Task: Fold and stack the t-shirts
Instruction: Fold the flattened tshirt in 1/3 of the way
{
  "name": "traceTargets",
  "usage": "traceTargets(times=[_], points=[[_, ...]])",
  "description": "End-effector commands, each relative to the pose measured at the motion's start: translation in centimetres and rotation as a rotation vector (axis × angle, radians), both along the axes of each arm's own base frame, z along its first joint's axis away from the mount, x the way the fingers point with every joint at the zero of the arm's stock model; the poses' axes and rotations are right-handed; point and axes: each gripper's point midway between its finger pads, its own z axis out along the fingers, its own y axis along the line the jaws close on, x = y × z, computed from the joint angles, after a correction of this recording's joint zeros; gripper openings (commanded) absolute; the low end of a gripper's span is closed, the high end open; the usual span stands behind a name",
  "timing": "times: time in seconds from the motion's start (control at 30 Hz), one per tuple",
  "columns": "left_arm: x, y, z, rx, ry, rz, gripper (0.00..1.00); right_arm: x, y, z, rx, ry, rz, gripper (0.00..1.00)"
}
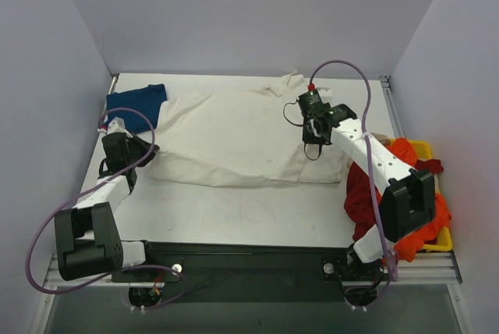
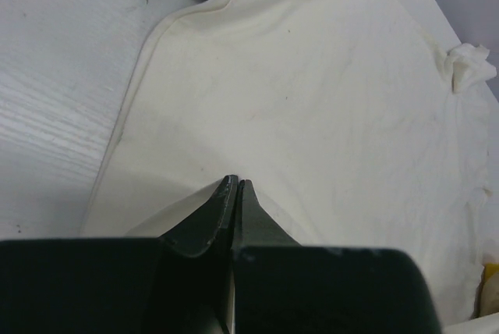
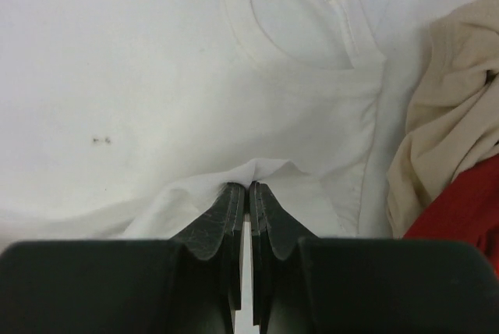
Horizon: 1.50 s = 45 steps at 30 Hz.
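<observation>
A cream t-shirt (image 1: 234,135) lies spread across the middle of the table. My left gripper (image 1: 140,156) is at its left edge, and in the left wrist view the left gripper (image 2: 236,182) is shut, with the cream cloth (image 2: 312,92) drawn up to the tips. My right gripper (image 1: 313,137) is over the shirt's right part. There the right gripper (image 3: 249,186) is shut on a raised fold of the cream cloth (image 3: 156,76), just below the collar (image 3: 312,53). A dark blue t-shirt (image 1: 144,102) lies at the back left, partly under the cream one.
A yellow bin (image 1: 440,242) hangs off the table's right edge, heaped with orange (image 1: 405,151) and dark red (image 1: 362,197) shirts that spill onto the table. A beige shirt (image 3: 444,115) and red cloth (image 3: 468,209) lie close to the right of my right gripper. Walls enclose the back and sides.
</observation>
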Motion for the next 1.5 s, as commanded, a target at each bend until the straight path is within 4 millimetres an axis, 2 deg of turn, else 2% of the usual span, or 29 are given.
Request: traceTargets(times=[0.0,0.13,0.2,0.23,0.3,0.33,0.37,0.53,0.83,1.2,1.23,1.27,1.3,1.33,1.43,1.47], points=[[3.1,1.1,3.8,0.024,-0.138,0.008,0.00,2.6,0.5,1.0,0.015,-0.001,0.045,0.00],[4.6,1.7,4.2,0.020,-0.162,0.023,0.00,5.1,0.5,0.8,0.031,0.007,0.044,0.00],[5.2,2.0,3.6,0.008,-0.156,0.030,0.00,6.6,0.2,0.8,0.036,0.007,0.037,0.00],[5.8,2.0,4.2,0.006,-0.179,0.027,0.00,6.9,0.1,0.7,0.037,0.014,0.039,0.00],[6.5,2.1,3.4,-0.011,-0.165,0.024,0.00,7.7,-0.3,0.1,0.032,0.032,0.031,0.00],[6.8,2.1,3.6,-0.016,-0.176,0.020,0.00,8.3,-0.2,0.7,0.039,0.019,0.032,0.00],[7.1,2.1,3.2,-0.025,-0.169,0.020,0.00,8.7,-0.6,0.3,0.038,0.031,0.024,0.00],[7.7,2.8,2.9,-0.044,-0.178,0.038,0.00,10.3,-0.7,1.0,0.043,0.018,0.029,0.00],[8.1,2.8,3.2,-0.053,-0.209,0.039,0.00,11.2,-1.1,1.0,0.037,0.019,0.023,0.00],[9.2,3.4,2.3,-0.052,-0.196,0.055,0.00,12.7,-0.6,0.4,0.056,0.034,0.035,0.00],[9.2,3.4,2.1,-0.054,-0.192,0.055,0.07,13.0,-0.5,0.6,0.058,0.027,0.036,0.00],[9.5,3.4,2.5,-0.053,-0.199,0.052,0.18,13.1,-0.5,0.2,0.057,0.037,0.038,0.00],[9.5,3.5,2.6,-0.049,-0.199,0.055,0.35,13.4,-0.5,0.3,0.060,0.035,0.038,0.00],[9.5,3.5,2.8,-0.043,-0.200,0.054,0.43,13.6,-0.5,0.2,0.061,0.036,0.041,0.02],[9.2,3.7,3.8,0.000,-0.199,0.071,0.58,14.8,-0.3,0.7,0.083,0.022,0.059,0.39],[9.1,3.2,4.0,0.017,-0.194,0.066,0.60,15.1,-0.2,1.2,0.097,0.013,0.063,0.59]])
